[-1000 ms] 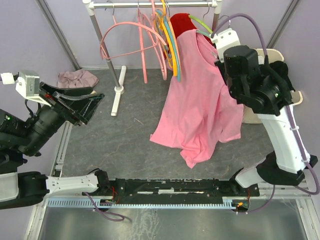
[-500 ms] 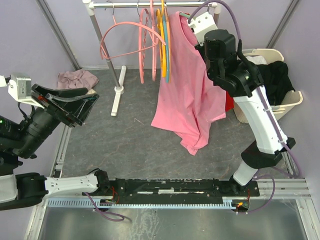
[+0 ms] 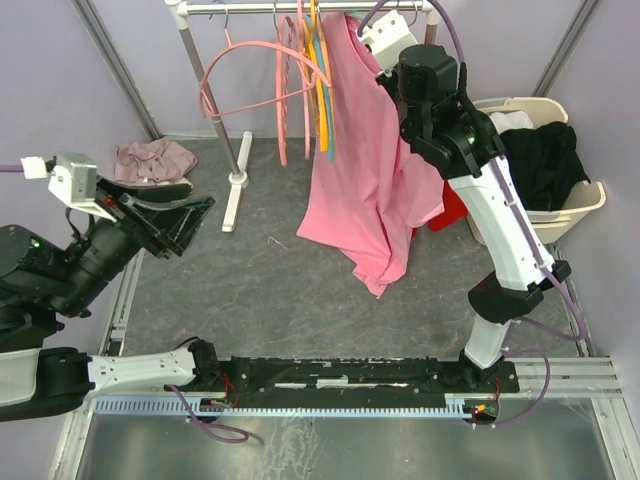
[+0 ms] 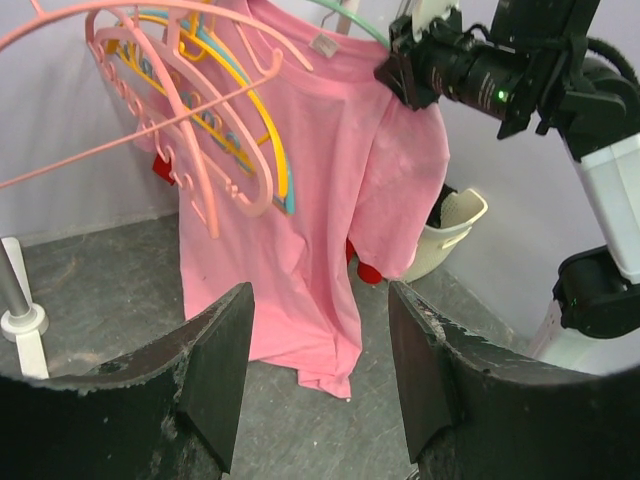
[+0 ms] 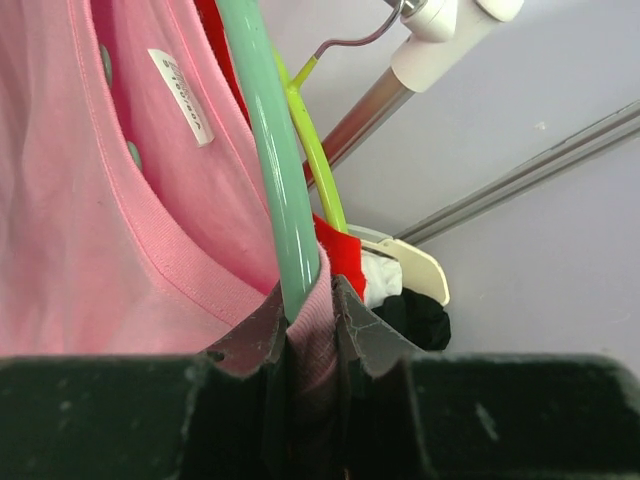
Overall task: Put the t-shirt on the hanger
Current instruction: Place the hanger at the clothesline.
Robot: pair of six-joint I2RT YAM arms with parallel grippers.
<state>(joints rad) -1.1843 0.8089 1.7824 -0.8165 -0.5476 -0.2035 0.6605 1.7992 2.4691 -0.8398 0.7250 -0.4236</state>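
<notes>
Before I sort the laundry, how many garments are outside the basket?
3: the t-shirt, pinched with its hanger in the right gripper; a red shirt behind it; a mauve garment crumpled on the floor, far left. Others may be hidden.

No text can be read. A white neck label (image 5: 182,97) inside the t-shirt (image 5: 60,200), up-left of the right end effector (image 5: 312,330), bears print too blurred to read.
</notes>
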